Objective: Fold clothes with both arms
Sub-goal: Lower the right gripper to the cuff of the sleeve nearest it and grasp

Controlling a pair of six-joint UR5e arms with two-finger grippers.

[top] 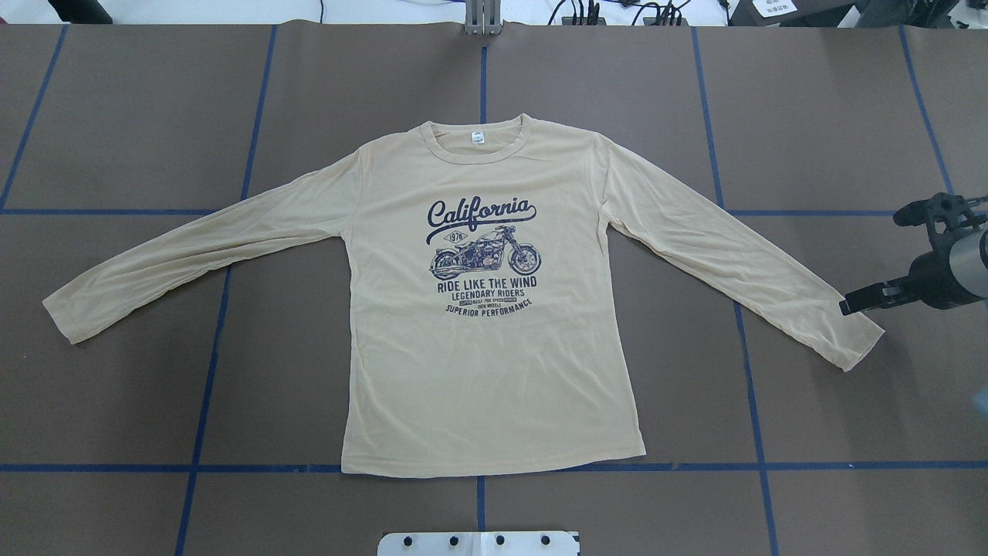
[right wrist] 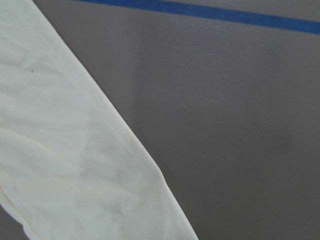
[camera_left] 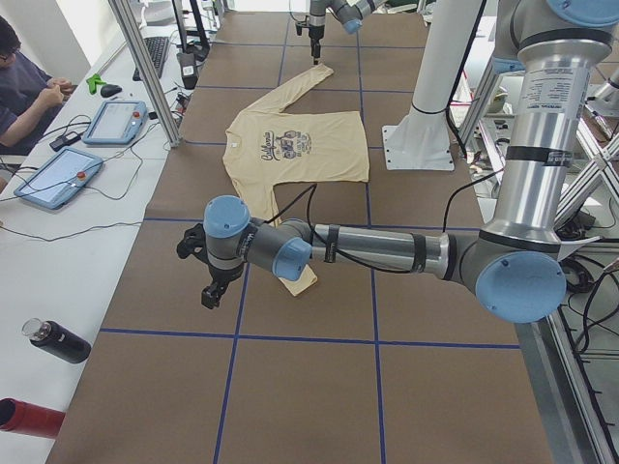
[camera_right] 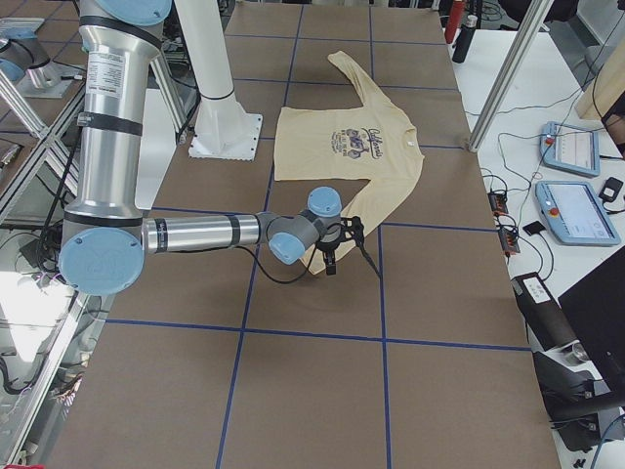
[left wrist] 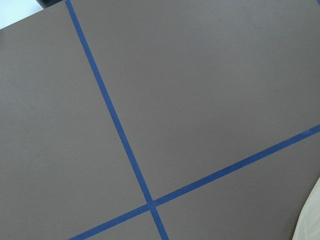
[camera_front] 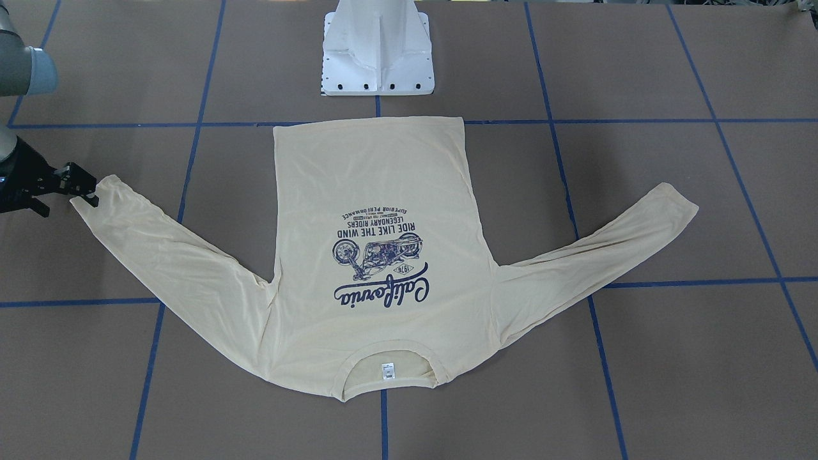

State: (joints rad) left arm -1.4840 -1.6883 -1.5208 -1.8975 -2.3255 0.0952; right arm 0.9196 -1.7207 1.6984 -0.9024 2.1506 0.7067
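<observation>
Left arm (camera_left: 387,249) looms largest in the left side view. Its hand (camera_left: 208,293) hangs over bare bench (camera_left: 309,387) beside one cuff, apart from it; that hand is open. Mid-bench, the shirt (top: 486,371) lies flat and print up, sleeves spread, hem toward the white pedestal (camera_front: 377,57). Its navy print reads "California", "1976", "RIDE LIKE THE WIND", "LEGENDARY RIDERS", "SUPERIOR PERFORMANCE". One fine line of print and the white neck label (top: 478,138) are too small to read. The right hand (camera_front: 89,188) sits at the other cuff, half cut off by the frame, its grip unclear. Two bottles (camera_left: 56,340) stand on the side table (camera_left: 97,290), contents hidden.
</observation>
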